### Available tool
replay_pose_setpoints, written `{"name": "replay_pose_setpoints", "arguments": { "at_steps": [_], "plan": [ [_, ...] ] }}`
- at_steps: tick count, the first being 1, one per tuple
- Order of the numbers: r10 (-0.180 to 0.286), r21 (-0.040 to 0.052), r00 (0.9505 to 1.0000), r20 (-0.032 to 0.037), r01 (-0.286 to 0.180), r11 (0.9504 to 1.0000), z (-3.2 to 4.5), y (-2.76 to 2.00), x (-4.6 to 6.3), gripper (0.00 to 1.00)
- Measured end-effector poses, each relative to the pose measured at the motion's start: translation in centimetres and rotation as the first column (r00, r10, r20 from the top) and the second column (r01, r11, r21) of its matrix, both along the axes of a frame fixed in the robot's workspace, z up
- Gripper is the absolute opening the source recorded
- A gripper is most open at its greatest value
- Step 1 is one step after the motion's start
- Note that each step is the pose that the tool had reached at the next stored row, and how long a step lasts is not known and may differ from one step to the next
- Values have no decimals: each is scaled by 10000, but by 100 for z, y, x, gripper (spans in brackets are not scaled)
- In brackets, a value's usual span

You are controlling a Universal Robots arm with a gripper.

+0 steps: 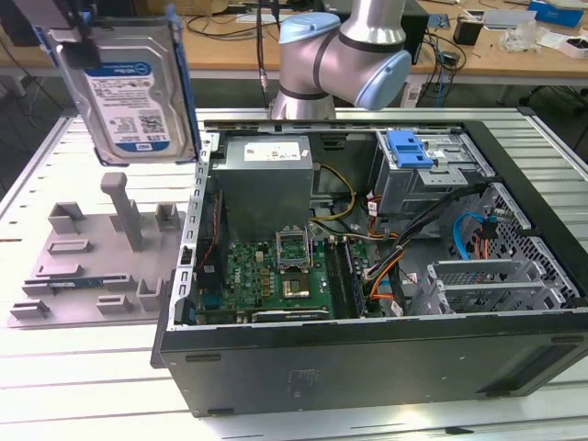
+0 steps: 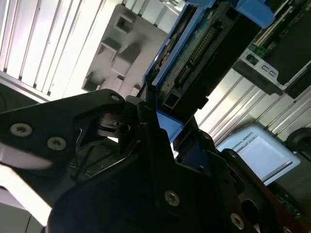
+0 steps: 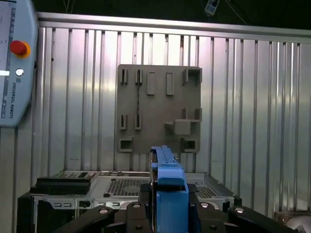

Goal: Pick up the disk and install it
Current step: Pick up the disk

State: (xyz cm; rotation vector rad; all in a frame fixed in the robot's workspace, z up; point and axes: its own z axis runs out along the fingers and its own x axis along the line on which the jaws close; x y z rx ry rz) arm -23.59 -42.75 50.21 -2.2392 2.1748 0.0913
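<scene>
Fingers (image 2: pixel 140 112) clamped on the disk (image 1: pixel 138 92), I seem to hold only its blue rail (image 2: pixel 168 127); high over the worktop (image 1: pixel 73 386), it could twist loose and fall.

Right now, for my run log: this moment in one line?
gripper: shut on disk; disk: held above grey fixture; computer case: open, disk not installed

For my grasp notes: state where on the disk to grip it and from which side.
Grip the disk at its short end by the blue carrier rail, pinching across its thin body from above, as the hand does. It hangs upright, so the broad faces offer flat contact.
</scene>
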Motion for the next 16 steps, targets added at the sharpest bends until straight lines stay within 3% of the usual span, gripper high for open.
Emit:
{"name": "replay_pose_setpoints", "arguments": {
  "at_steps": [2, 6, 10, 16],
  "plan": [
    [0, 0, 10000, -19, 0, 10000, 0, -94, 199, 37],
    [0, 0, 10000, -36, 0, 10000, 0, -170, 359, 37],
    [1, 0, 10000, -58, -1, 10000, 0, -300, 590, 37],
    [1, 0, 10000, -84, -1, 10000, 0, -439, 837, 37]
  ]
}}
